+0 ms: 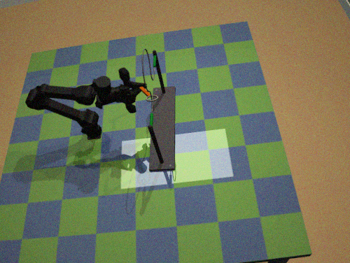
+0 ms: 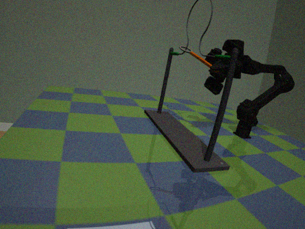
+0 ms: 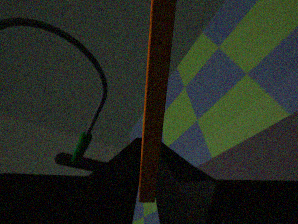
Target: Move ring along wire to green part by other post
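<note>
The gripper (image 1: 142, 87) (image 2: 212, 68) (image 3: 151, 145) is shut on the orange handle (image 1: 144, 91) (image 2: 200, 59) (image 3: 157, 100), near the end away from the ring. The handle slants up to the ring (image 1: 152, 101), which lies nearly flat around the wire. In the exterior view the ring is just past the inner end of the green part (image 2: 175, 53) by one post (image 2: 165, 80) (image 1: 156, 145), at the rising grey wire (image 2: 187, 22) (image 1: 143, 64). Whether ring and wire touch, I cannot tell. The other green part (image 1: 155, 61) (image 2: 222, 56) (image 3: 81, 146) is by the other post (image 1: 159, 71) (image 2: 222, 106).
Both posts stand on a dark base board (image 1: 164, 129) (image 2: 183, 138) on a checkered table. The grey wire rises in a tall loop between the green parts. In the top view the loop passes close to the gripper; the exact gap is unclear.
</note>
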